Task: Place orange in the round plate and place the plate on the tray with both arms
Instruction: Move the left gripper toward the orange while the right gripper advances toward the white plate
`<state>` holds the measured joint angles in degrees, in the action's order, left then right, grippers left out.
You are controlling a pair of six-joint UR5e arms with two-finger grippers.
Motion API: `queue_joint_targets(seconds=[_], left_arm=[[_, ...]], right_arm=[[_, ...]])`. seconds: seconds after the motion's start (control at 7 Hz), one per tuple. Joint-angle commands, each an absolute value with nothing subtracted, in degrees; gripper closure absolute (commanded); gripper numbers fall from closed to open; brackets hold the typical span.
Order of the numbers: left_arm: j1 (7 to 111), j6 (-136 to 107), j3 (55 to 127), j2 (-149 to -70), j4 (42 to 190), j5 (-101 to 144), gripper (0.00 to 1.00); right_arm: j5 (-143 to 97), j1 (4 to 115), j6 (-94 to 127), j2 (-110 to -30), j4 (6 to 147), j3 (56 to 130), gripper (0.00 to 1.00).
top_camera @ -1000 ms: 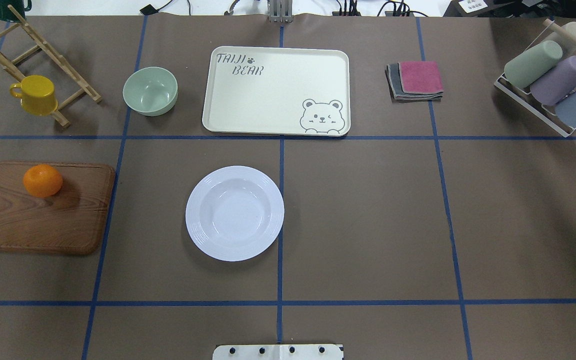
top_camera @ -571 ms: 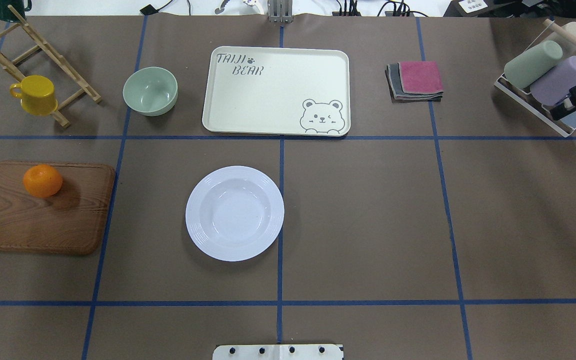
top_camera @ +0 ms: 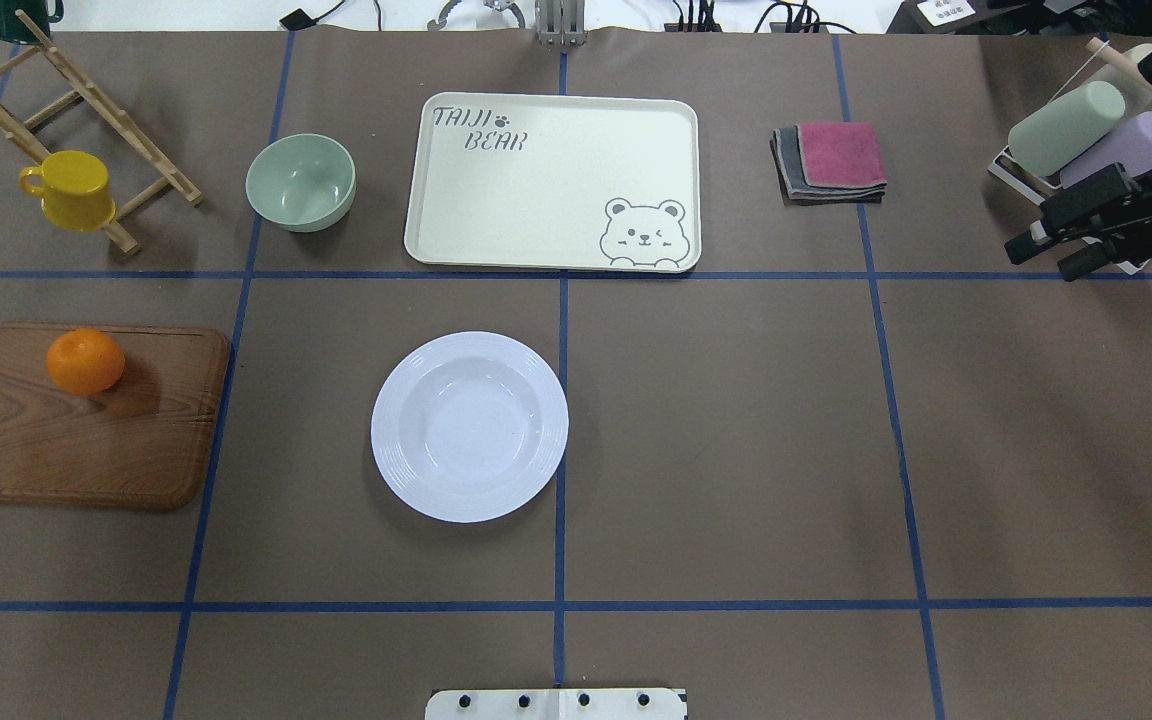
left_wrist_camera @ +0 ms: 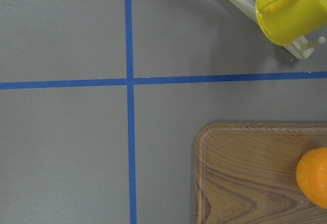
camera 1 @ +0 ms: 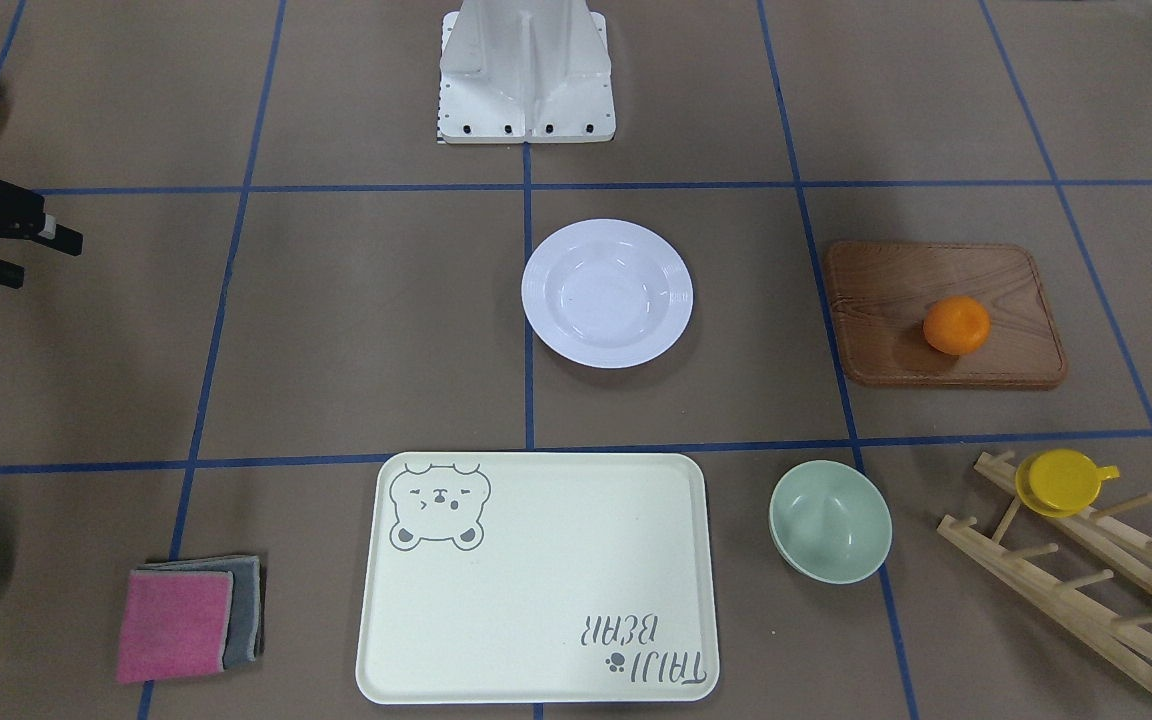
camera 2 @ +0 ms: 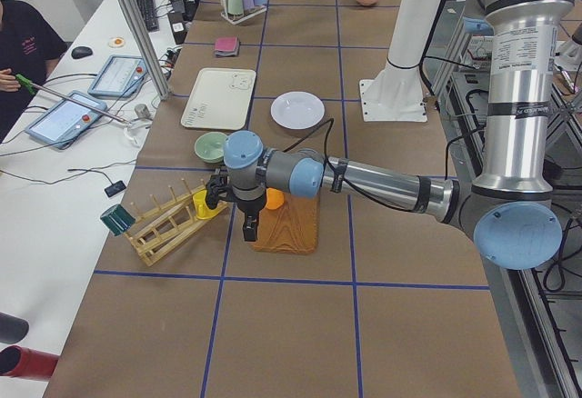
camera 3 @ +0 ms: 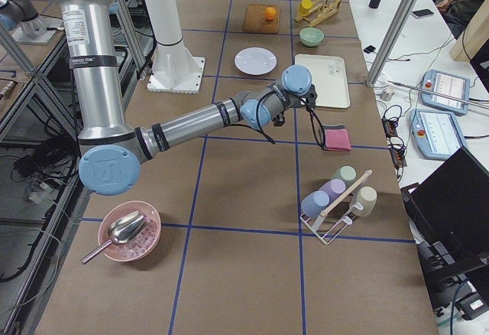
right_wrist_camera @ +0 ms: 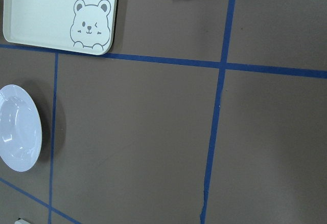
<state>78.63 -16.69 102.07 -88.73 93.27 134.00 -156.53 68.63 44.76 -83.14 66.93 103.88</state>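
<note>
Left arm [camera 2: 382, 180], right arm [camera 3: 191, 125]: silver-grey tubes, light-blue joint caps [camera 2: 244, 151], black cables [camera 2: 330, 139]; black fingers [top_camera: 1026, 243]; white base [camera 1: 526, 100].

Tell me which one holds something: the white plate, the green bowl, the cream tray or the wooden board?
The brown wooden board: a small round orange sits on it; the other three are empty.

We read one inscription: grey lettering "TAIJI BEAR" in two lines at a corner of the tray [top_camera: 556, 190] (upside down in the front-facing view). A white card [top_camera: 941, 12] beyond the table bore illegible characters.
</note>
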Motion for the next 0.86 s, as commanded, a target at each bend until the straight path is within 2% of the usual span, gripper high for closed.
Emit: queue_joint_targets(seconds=[0.0, 0.43, 0.71], left_arm=[[77.08, -19.25, 102.13, -88.68, 95.19, 134.03, 0.00], [73.40, -28.27, 102.74, -88.59, 99.74, 133.86, 0.00], [69.63, -35.12, 102.74, -88.59, 103.60, 133.42, 0.00]], right_arm=[[-146.31, 59.64, 68.88, -82.97, 45.71, 103.01, 0.01], [-138.81, 51.96, 82.85, -82.97, 33.43, 102.74, 0.02], [-126.18, 42.50, 94.95, -82.88, 27.19, 103.18, 0.02]])
